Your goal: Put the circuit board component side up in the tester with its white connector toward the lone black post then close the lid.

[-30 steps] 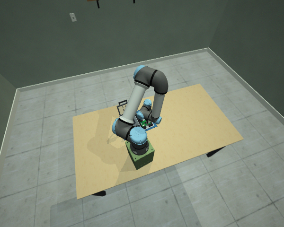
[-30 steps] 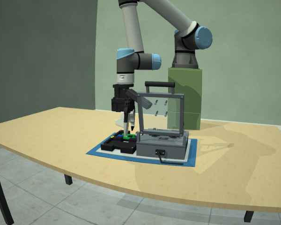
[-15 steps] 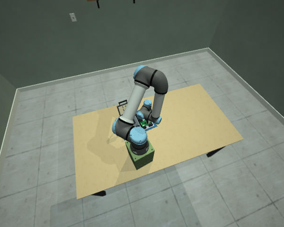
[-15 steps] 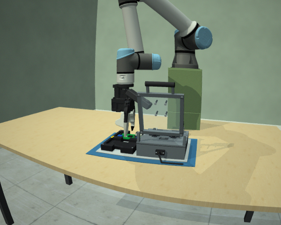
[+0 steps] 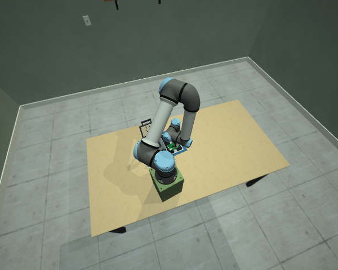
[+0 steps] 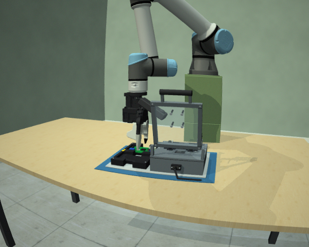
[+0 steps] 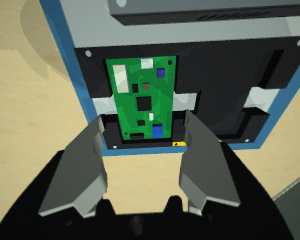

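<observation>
The green rectangular circuit board lies flat in the black moulded tray, beside the grey box-shaped tester whose clear framed lid stands raised. The two-jaw gripper hangs over the board with jaws partly open and nothing between them, straddling the board's long edges. The fingertips seem close to the tray walls, though depth is hard to judge. If the descent is off-centre, a jaw could land on the tray rim or the board, tipping it in its pocket.
</observation>
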You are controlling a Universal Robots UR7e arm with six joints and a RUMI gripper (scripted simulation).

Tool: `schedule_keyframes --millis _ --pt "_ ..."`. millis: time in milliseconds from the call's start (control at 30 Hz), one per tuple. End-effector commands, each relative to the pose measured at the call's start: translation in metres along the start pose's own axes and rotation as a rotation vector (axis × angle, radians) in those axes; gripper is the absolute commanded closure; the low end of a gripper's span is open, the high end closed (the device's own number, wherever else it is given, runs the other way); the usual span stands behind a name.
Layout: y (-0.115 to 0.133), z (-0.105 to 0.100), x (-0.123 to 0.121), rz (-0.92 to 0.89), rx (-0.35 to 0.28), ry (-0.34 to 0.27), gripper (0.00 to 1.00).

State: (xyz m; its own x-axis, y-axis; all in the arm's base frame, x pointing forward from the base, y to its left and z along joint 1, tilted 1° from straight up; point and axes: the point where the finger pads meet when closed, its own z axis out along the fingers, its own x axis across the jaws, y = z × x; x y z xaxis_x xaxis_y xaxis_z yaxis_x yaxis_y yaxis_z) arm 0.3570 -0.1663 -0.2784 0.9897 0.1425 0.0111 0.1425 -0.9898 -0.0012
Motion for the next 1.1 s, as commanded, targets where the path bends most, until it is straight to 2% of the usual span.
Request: schedule_keyframes --millis 0,500,1067 --pt "0.003 0.001 0.001 0.002 -0.002 0.001 0.41" --pt "0.003 0.002 0.001 0.002 -0.003 0.001 0.41" --pt "0.003 0.014 0.001 0.002 -0.003 0.001 0.41"
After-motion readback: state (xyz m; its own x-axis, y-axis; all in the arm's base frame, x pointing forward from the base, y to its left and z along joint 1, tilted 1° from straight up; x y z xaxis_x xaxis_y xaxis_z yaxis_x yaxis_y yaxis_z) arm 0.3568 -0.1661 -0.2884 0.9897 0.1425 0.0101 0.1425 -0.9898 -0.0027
